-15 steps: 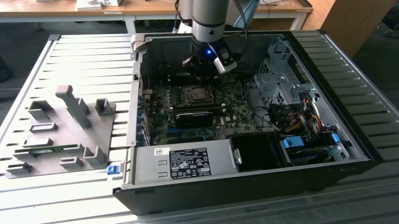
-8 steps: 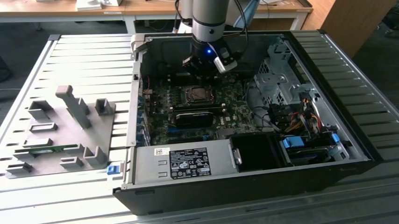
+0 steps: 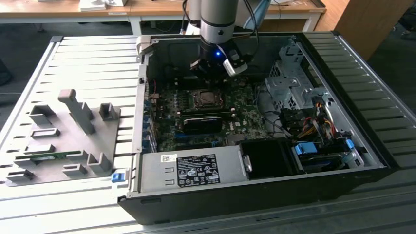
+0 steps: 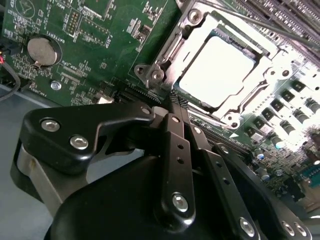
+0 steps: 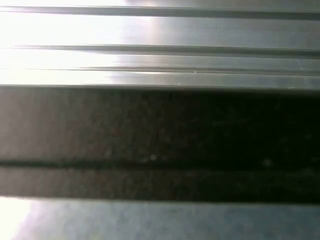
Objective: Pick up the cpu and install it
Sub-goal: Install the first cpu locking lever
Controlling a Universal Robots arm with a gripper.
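Note:
The cpu (image 4: 217, 70) is a silvery square that lies flat inside the metal socket frame (image 4: 165, 60) on the green motherboard (image 4: 100, 30). In the exterior view the cpu (image 3: 206, 98) sits in the socket in the middle of the open computer case (image 3: 260, 195). My gripper (image 3: 208, 72) hangs just above and behind the socket, apart from the chip. In the second wrist view my gripper (image 4: 172, 100) has its black fingers (image 4: 177, 150) drawn together at the tips, close to the socket's corner, with nothing between them.
Grey fixture blocks (image 3: 71, 131) stand on the slatted table (image 3: 85, 58) at the exterior view's left. Inside the case are a power supply (image 3: 192, 170), a metal drive cage (image 3: 293, 83), coloured cables (image 3: 312, 124) and a black block (image 3: 204, 122) below the socket. A coin battery (image 4: 44, 50) sits on the board.

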